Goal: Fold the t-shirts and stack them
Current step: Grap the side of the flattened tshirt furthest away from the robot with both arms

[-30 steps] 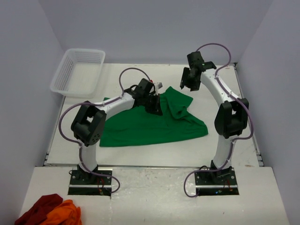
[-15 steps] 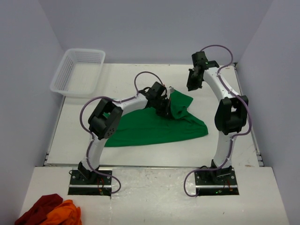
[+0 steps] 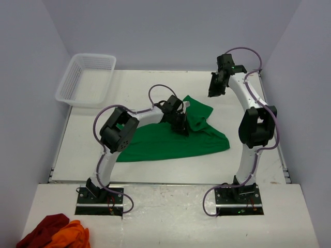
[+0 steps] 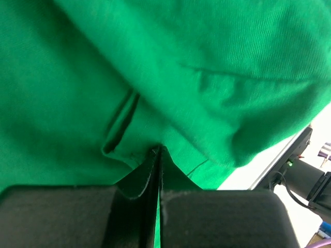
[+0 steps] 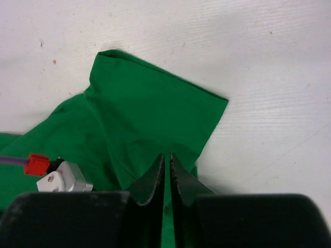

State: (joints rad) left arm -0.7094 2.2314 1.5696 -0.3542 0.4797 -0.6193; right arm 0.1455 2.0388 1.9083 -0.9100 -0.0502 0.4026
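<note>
A bright green t-shirt (image 3: 165, 142) lies crumpled across the middle of the white table (image 3: 139, 85). My left gripper (image 3: 181, 124) is down on its upper middle, beside a bunched fold. In the left wrist view that gripper (image 4: 158, 151) is shut, with green t-shirt cloth (image 4: 207, 77) puckered at its tips and a sliver of it between the jaws. My right gripper (image 3: 213, 92) hangs above the table behind the shirt's right corner. In the right wrist view it (image 5: 166, 156) is shut on nothing, high over a t-shirt sleeve (image 5: 150, 113).
A white mesh basket (image 3: 85, 77) stands at the back left of the table. Dark red and orange cloths (image 3: 51, 232) lie on the near ledge at the left. The left arm's silver and red connector (image 5: 59, 175) shows in the right wrist view.
My left arm has moved slightly rightward and down onto the shirt. The right gripper has gone from open to shut and drifted slightly right and back.
</note>
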